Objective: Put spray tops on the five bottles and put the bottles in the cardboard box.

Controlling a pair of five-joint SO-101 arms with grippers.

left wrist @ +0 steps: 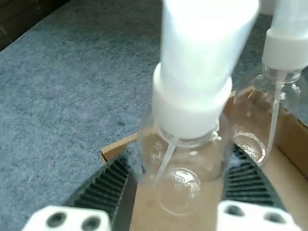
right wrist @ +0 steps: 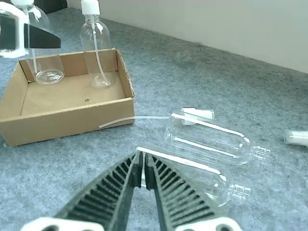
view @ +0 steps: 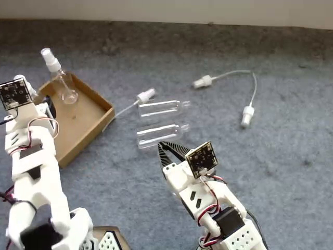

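My left gripper (left wrist: pixel 180 185) is shut on a clear bottle (left wrist: pixel 185 159) with a white spray top, held upright over a corner of the cardboard box (view: pixel 83 127). A second capped bottle (view: pixel 63 83) stands in the box beside it. Both capped bottles, the held one (right wrist: pixel 44 57) and the standing one (right wrist: pixel 96 53), rise from the box's far end in the right wrist view. Two uncapped bottles (view: pixel 158 108) (view: pixel 158 134) lie on the carpet. My right gripper (view: pixel 169 150) is shut and empty, its tips just short of the nearer lying bottle (right wrist: pixel 207 175).
Three loose spray tops with tubes lie on the grey carpet: one (view: pixel 146 95) by the farther lying bottle, one (view: pixel 204 81) behind it, one (view: pixel 247 115) to the right. Open carpet spreads right of the right arm.
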